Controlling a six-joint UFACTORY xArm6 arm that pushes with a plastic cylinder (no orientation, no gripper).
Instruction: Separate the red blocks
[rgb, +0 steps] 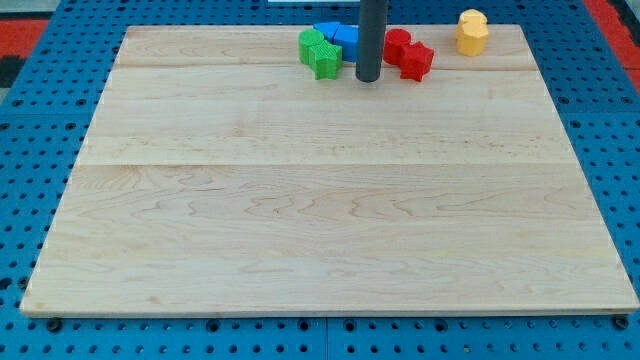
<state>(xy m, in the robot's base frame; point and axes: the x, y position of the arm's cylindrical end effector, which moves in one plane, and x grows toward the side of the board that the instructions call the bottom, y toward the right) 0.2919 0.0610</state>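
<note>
Two red blocks sit touching near the view's top, right of centre: a rounded red block (397, 43) and a star-like red block (416, 61) just below and right of it. My tip (368, 77) rests on the board just left of the red blocks, a small gap away from them. Two green blocks (319, 52) lie to the tip's left. Blue blocks (339, 35) lie behind the rod, partly hidden by it.
Two yellow blocks stand near the top right corner. The wooden board (330, 200) lies on a blue pegboard surface (30, 200). All blocks are close to the board's top edge.
</note>
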